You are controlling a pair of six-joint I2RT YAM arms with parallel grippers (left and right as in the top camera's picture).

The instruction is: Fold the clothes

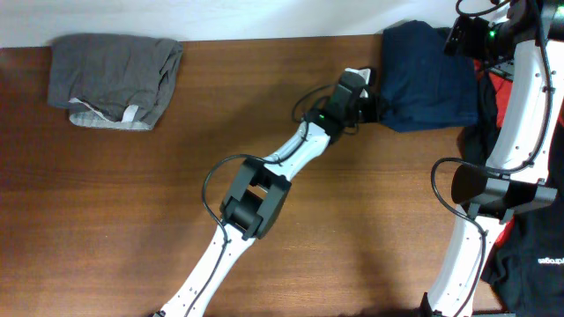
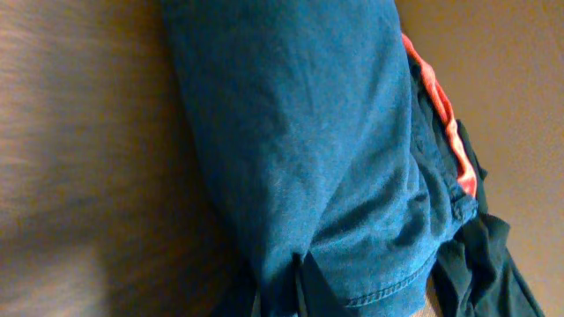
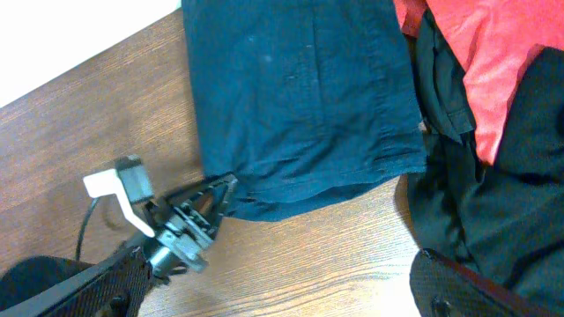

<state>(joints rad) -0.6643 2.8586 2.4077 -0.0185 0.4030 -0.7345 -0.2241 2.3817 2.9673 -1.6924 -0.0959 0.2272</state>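
1. Overhead, the navy garment (image 1: pixel 427 75) lies flat at the back right of the table (image 1: pixel 176 194), its far edge at the table's rim.
2. Its lower left hem is pinched by the left gripper (image 1: pixel 381 107); the right wrist view shows those jaws pressed together on the cloth's edge.
3. Over the garment's far right corner hangs the right gripper (image 1: pixel 460 37), jaws spread, holding nothing.
4. Red-and-black clothes (image 1: pixel 493 88) lie bunched against the navy garment's right side, touching it.
5. 1 grey garment (image 1: pixel 115 79) sits folded at the back left, well apart.
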